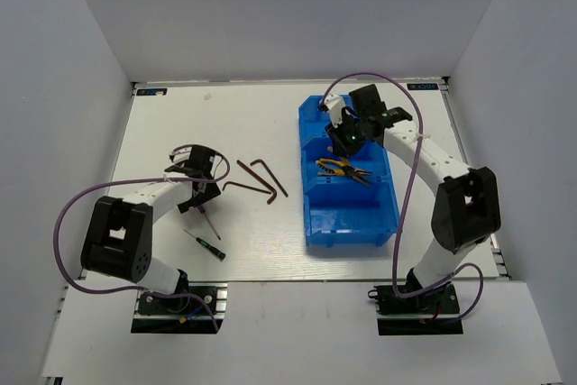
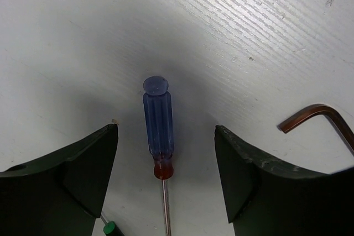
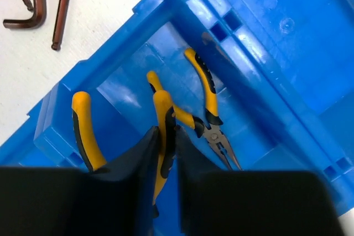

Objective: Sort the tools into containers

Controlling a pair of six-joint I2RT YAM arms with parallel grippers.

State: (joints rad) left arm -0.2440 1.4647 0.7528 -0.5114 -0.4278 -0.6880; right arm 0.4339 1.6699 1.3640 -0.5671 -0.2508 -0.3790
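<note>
Because its fingers are pressed together on one yellow handle, the right gripper carries the pliers hanging by that handle alone, the other handle swung out to the side; a one-handle pinch like this looks chosen so that the tool drops straight once the fingers part. It hangs over the middle compartment of the bins, which stand right of centre on the bench, and whether its nose already touches the floor there I cannot tell. A second pliers lies flat in that same compartment, just beside the held one, which suggests the middle bin is meant for pliers; the release should be easy, though the falling tool may land across its twin. On the other side the left gripper is spread wide, pointing down near the left edge with a finger on either side of the blue screwdriver; neither finger touches the handle, and the straddle reads as lining up for a pinch across it. The handle is round and fluted, so it may roll if the fingers close off-centre. A black screwdriver lies close by, toward the near-left corner; the hex keys lie loose mid-bench, between the left gripper and the bins. By this count both screwdrivers and the hex keys are not yet sorted.
</note>
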